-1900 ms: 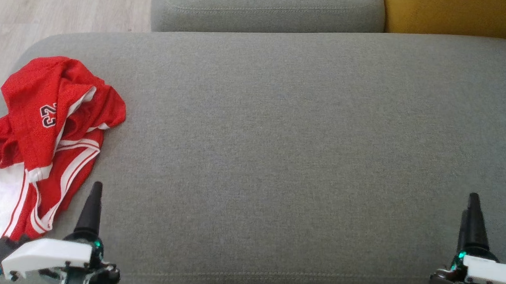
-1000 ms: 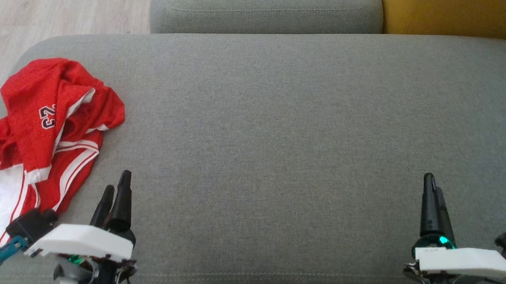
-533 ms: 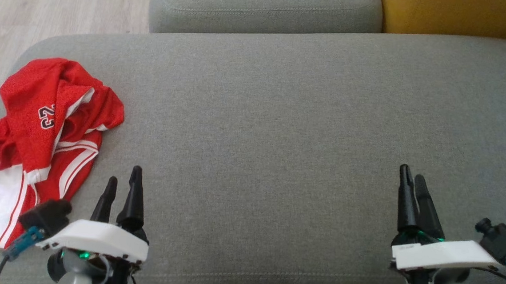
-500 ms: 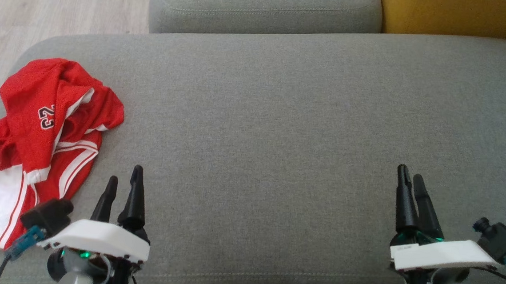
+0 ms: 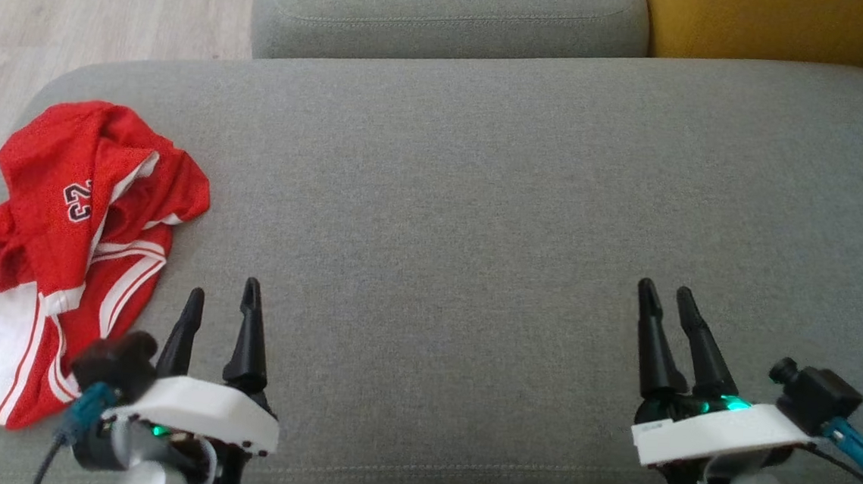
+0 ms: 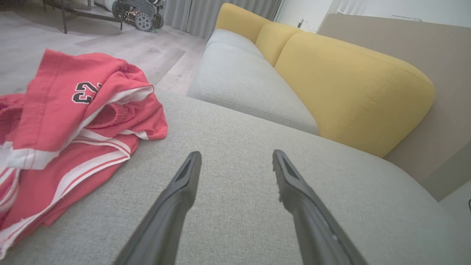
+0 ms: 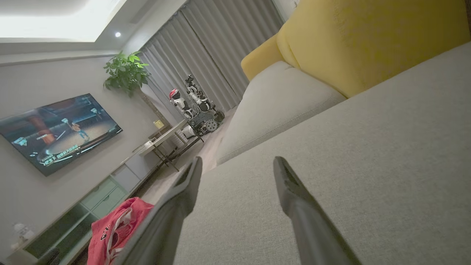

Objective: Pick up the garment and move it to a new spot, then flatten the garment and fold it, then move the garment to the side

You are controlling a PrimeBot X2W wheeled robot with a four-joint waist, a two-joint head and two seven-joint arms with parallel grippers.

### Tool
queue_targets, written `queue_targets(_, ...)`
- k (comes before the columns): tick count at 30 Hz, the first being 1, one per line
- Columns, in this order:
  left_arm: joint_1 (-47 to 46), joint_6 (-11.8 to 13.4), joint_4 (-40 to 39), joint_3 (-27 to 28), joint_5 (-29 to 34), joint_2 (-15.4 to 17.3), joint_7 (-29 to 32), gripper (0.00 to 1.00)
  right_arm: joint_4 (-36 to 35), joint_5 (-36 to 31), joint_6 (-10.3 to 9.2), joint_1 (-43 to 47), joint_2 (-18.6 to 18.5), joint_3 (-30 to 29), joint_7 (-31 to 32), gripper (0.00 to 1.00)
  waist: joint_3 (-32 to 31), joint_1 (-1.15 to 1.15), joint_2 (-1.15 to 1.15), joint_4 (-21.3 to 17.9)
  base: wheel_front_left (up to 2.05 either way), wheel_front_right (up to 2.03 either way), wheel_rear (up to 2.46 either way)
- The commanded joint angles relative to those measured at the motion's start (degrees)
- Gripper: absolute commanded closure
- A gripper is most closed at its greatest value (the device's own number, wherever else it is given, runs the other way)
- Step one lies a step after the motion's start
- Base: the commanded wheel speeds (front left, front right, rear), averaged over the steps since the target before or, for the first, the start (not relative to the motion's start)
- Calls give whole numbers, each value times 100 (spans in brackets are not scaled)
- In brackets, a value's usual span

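The garment (image 5: 66, 247) is a crumpled red jersey with white stripes and a number patch, lying at the left end of the grey sofa seat (image 5: 480, 200). In the left wrist view the garment (image 6: 66, 121) lies to the left of the fingers. My left gripper (image 5: 221, 294) hovers open just right of the garment's near edge, nothing between its fingers. My right gripper (image 5: 663, 290) stands open over bare seat at the lower right, far from the garment. The right wrist view catches the garment (image 7: 117, 228) far off at its lower left.
A second grey cushion (image 5: 448, 8) and a yellow cushion (image 5: 773, 23) stand behind the seat. Wooden floor (image 5: 76, 4) lies off the seat's left end. The right wrist view takes in a television (image 7: 59, 129), a plant (image 7: 127, 70) and a parked robot (image 7: 195, 106).
Both grippers have risen into view and drifted inward, the left one rightward and the right one leftward, turning so both fingers of each show apart. The garment has not moved.
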Motion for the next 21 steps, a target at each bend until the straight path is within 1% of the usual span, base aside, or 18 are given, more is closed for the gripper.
queue_targets(1,-315,101,-303,9,260,119,-109,0,-199,-290,30,-285,-49,187,-103,0,-5,0,0,-3,0,0,0)
queue_targets(7,-360,362,-424,-248,673,236,-210,0,-194,-753,32,-307,-53,304,-204,0,-4,0,0,-4,0,0,0)
queue_targets(8,-360,362,-424,-248,673,236,-210,0,-194,-753,32,-307,-53,304,-204,0,-4,0,0,-4,0,0,0)
queue_targets(15,-396,646,-562,-517,1156,355,-327,0,-156,-1341,34,-314,-26,351,-321,0,-18,0,0,-8,0,0,0)
queue_targets(21,-384,775,-581,-720,1506,427,-428,0,-72,-1881,37,-283,49,154,-422,0,-34,0,0,-23,0,0,0)
